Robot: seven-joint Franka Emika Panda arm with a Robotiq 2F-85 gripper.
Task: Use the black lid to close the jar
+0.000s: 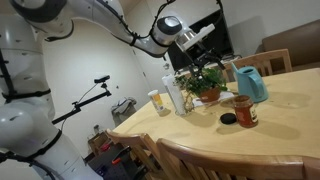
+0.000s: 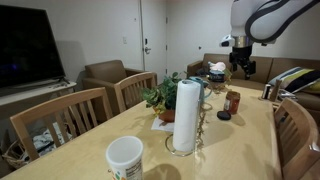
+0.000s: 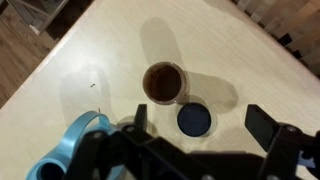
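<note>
The jar (image 3: 163, 83) stands open on the wooden table, dark reddish-brown inside; it also shows in both exterior views (image 1: 246, 111) (image 2: 232, 102). The black lid (image 3: 195, 121) lies flat on the table right beside it, and shows in both exterior views (image 1: 229, 119) (image 2: 223, 115). My gripper (image 3: 199, 125) hangs high above them, open and empty, with the lid between its two fingers in the wrist view. In both exterior views the gripper (image 1: 203, 42) (image 2: 240, 70) is well above the table.
A teal pitcher (image 1: 250, 82) (image 3: 75, 145) stands next to the jar. A potted plant (image 1: 206, 84), a paper towel roll (image 2: 185, 115) and a white cup (image 2: 125, 158) share the table (image 1: 280, 130). Chairs (image 2: 72, 112) line its edges.
</note>
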